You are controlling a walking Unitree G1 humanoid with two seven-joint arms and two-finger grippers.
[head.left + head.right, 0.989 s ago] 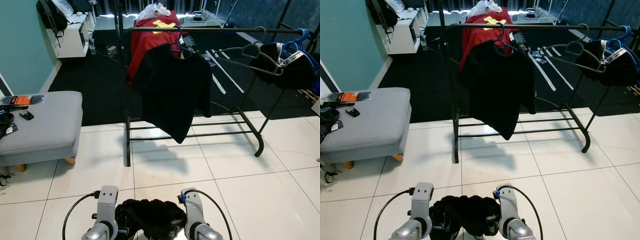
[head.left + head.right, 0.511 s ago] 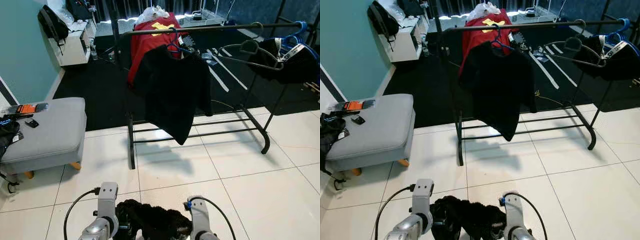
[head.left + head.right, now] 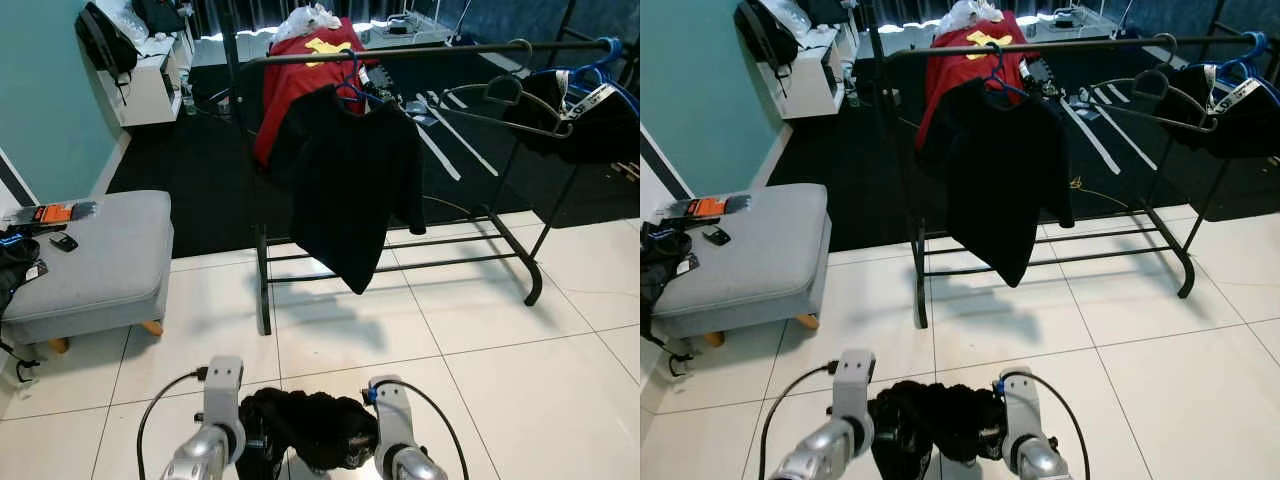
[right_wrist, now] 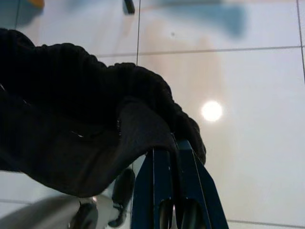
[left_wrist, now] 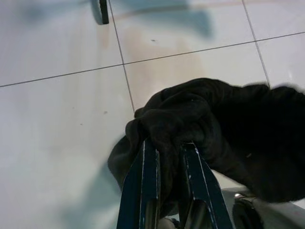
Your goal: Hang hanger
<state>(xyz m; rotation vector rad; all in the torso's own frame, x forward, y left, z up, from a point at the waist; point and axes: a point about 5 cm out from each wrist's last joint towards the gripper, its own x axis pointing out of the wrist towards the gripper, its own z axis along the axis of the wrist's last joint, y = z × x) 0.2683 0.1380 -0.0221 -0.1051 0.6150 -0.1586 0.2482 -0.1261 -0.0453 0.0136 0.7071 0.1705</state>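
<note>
1. The left gripper (image 5: pixel 164 152) has its jaws closed down on a fold of a bunched black garment (image 3: pixel 310 428), the two dark fingers nearly parallel with cloth squeezed between them.
2. The right gripper (image 4: pixel 172 160) has its jaws pressed almost together on the far edge of the same garment; the fingertips are buried in knit fabric and hard to make out.
3. In the head views the garment hangs as a dark crumpled bundle between the two silver arms, low at the picture's bottom edge, above the white tiled floor (image 3: pixel 480 350). The arms are cut off below the wrists.
4. Whether a hanger sits inside the bundle cannot be told; the cloth hides everything within it.
5. Ahead stands a black clothes rack (image 3: pixel 400 55), well apart from the grippers. A black shirt (image 3: pixel 350 180) hangs from its rail on a blue hanger (image 3: pixel 350 85), with a red garment (image 3: pixel 300 75) behind it.
6. An empty grey hanger (image 3: pixel 500 95) hangs further along the rail toward the robot's right, beside dark clothes on blue hangers that are cut off by the picture's edge.
7. A grey ottoman (image 3: pixel 95 260) sits to the robot's left, carrying small items too small to identify.
</note>
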